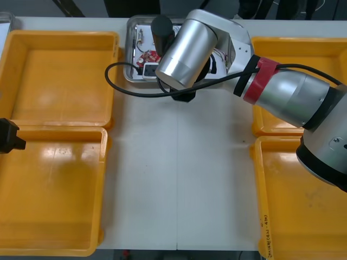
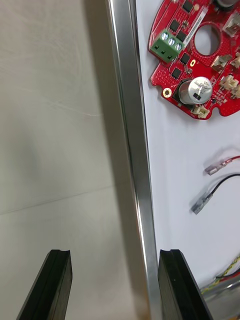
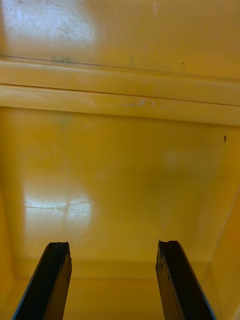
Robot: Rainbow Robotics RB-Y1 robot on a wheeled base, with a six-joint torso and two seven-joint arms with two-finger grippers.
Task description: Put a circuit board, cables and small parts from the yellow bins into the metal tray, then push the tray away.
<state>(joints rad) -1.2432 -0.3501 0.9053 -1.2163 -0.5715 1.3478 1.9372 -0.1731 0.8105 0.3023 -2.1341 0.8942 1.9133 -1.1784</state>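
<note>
The loading is looking finished: the board is lying on the tray's white inside with thin cables just beside it, and the bins are showing bare floors (small parts are too hidden under the arm to confirm). The right gripper is reaching across the table to the tray. Its fingers are standing wide apart and holding nothing, straddling one rim, one over the table and one over the tray. The left gripper is hanging over a left bin, fingers likewise spread and empty. What is remaining, by my reading, is the push away.
</note>
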